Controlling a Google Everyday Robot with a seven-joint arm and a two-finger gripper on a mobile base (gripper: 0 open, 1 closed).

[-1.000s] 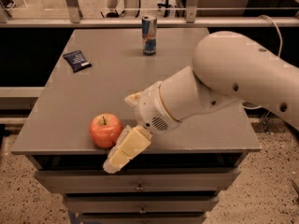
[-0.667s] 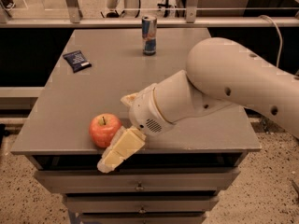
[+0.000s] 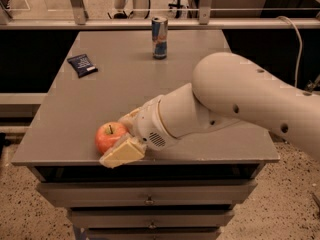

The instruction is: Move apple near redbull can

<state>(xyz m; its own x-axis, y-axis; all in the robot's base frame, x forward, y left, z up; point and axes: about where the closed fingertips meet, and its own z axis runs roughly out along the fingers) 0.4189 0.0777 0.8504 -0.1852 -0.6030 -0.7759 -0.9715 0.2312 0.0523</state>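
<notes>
The red-orange apple (image 3: 107, 134) sits near the front edge of the grey table (image 3: 125, 84), left of centre. My gripper (image 3: 116, 140) reaches in from the right and is closing around the apple. One cream finger (image 3: 122, 153) lies along the apple's near side and the other (image 3: 131, 116) shows just behind it, so the apple sits between them. The blue and silver redbull can (image 3: 159, 37) stands upright at the far edge of the table, well away from the apple.
A flat dark blue snack packet (image 3: 82, 64) lies at the table's far left. My large white arm (image 3: 240, 104) covers the table's right side. Drawers (image 3: 147, 199) sit below the tabletop. A rail and metal legs (image 3: 77, 4) stand behind the table.
My gripper has slid left, so the near finger now lies against the apple's front. The apple, the can and the packet have stayed where they were.
</notes>
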